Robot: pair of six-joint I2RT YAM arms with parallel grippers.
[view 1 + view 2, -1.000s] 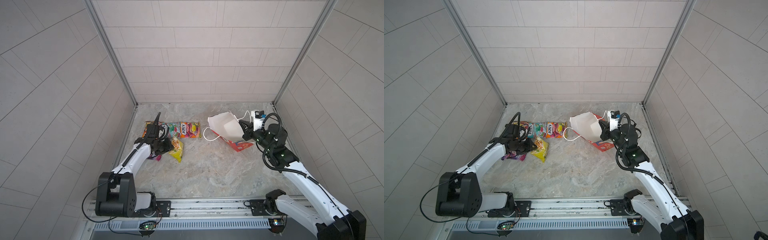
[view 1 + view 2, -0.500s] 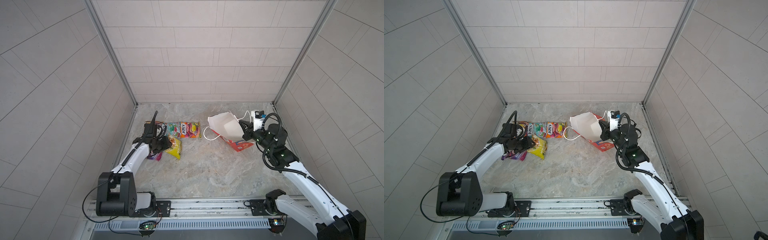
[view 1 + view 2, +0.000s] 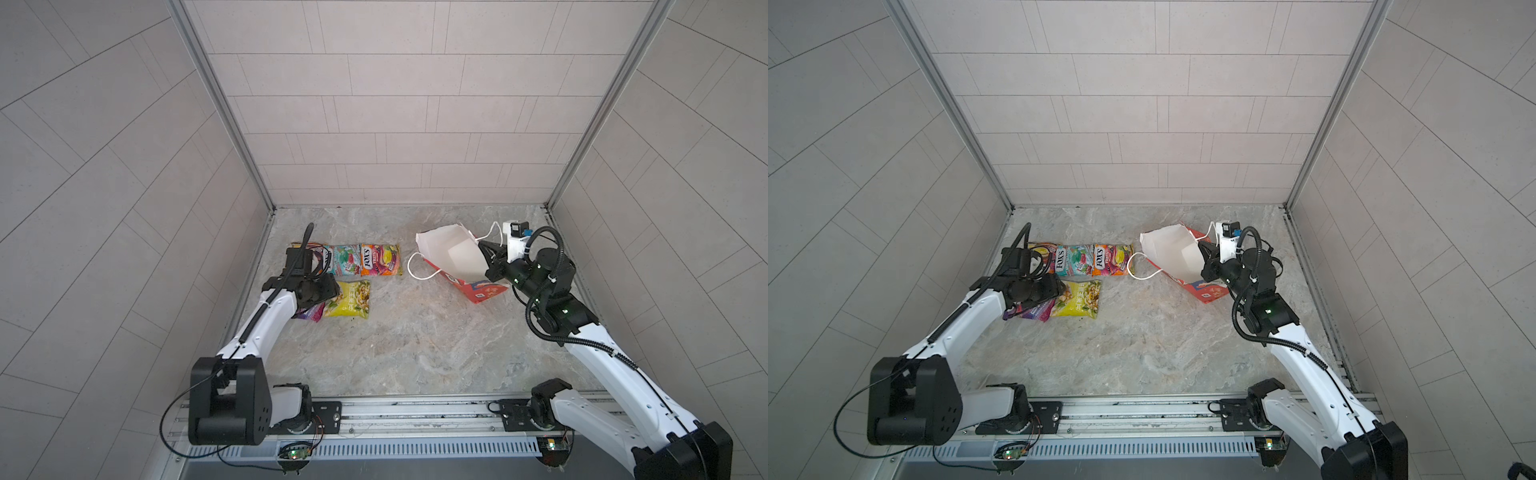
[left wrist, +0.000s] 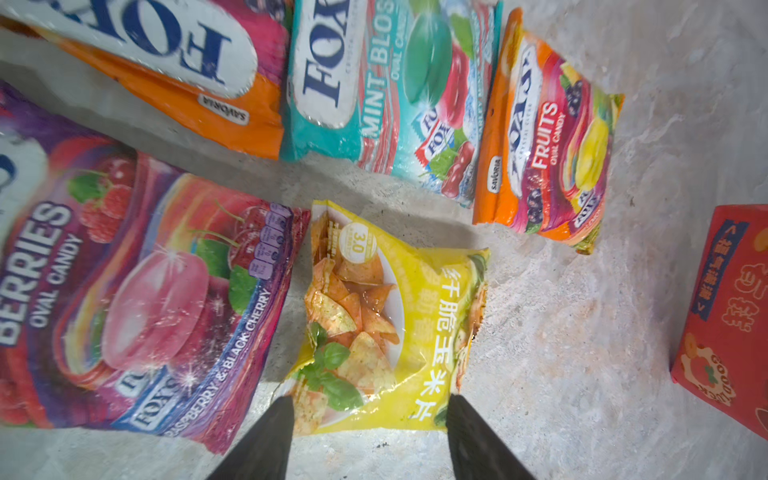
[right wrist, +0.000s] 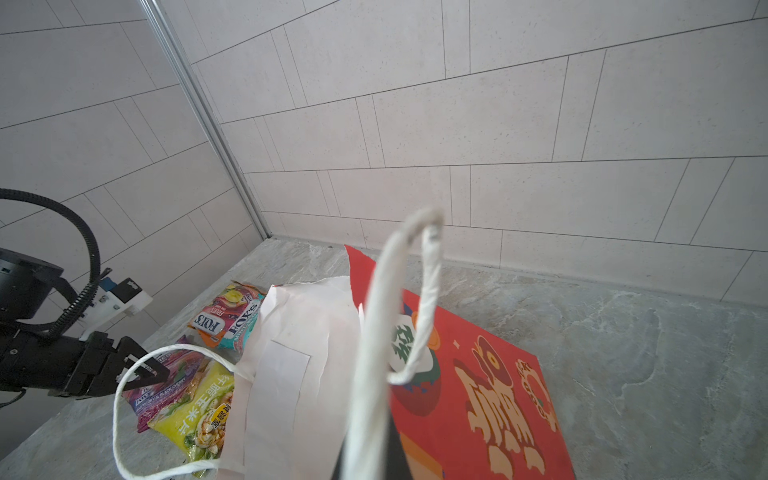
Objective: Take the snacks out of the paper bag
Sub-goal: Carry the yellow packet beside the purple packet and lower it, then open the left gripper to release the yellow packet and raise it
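The left hand [image 4: 370, 415] is spread wide at the end of the yellow packet [image 4: 390, 324], which lies beside four other snacks [image 4: 374, 83] on the marble desk [image 3: 415, 340]. The right hand [image 3: 487, 258] pinches the tipped paper bag [image 3: 449, 257]. Pale tiled walls [image 3: 374, 104] stand all around.

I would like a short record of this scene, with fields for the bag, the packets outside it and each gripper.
paper bag: lying tilted, mouth toward the packets, white inside showing, no packet seen inside
table: five packets visible
far row: other orange packet, teal packet, orange Fruits packet
near row: purple packet, yellow packet
left gripper: open, over the yellow packet's end
right gripper: shut on the paper bag's rim
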